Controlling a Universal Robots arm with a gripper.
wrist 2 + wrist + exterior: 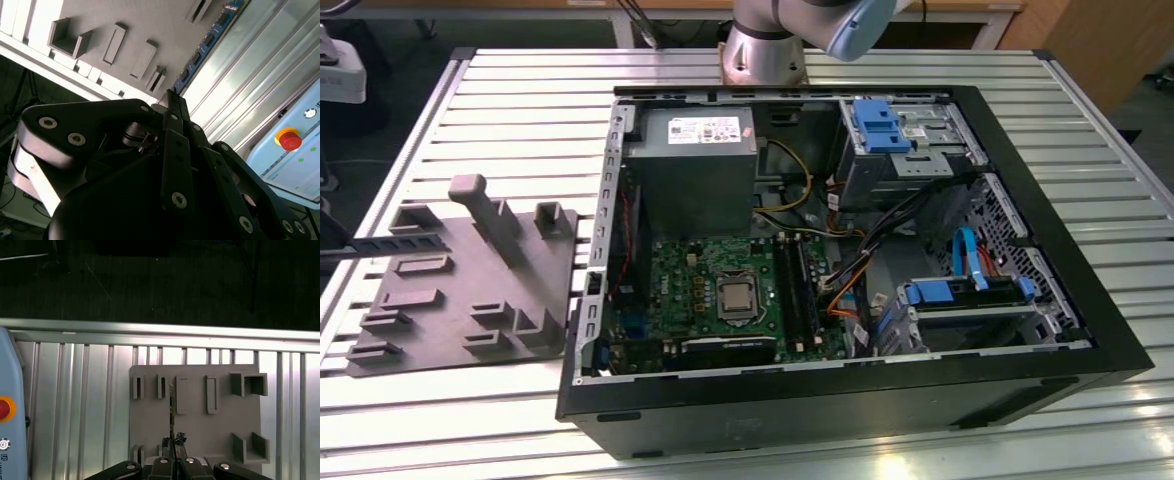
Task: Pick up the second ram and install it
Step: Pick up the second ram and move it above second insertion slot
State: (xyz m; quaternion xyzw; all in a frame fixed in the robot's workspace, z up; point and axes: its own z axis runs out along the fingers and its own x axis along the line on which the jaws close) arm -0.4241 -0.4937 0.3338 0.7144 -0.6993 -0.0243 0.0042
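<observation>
Dark 2nd ram point(205, 47) gripped btw fingers point(176, 142), over grey tray point(125, 20)

An open black computer case point(854, 405) lies on the slatted metal table point(494, 90), exposing a green motherboard point(707, 270) and a grey power supply point(694, 165). A grey moulded holder tray point(447, 300) rests on the table beside the case, toward the exterior view's left.

the second ram point(394, 243) is dark, the tray point(443, 325) grey, the ribbed table point(520, 100) silver, the motherboard point(687, 275) green.
</observation>
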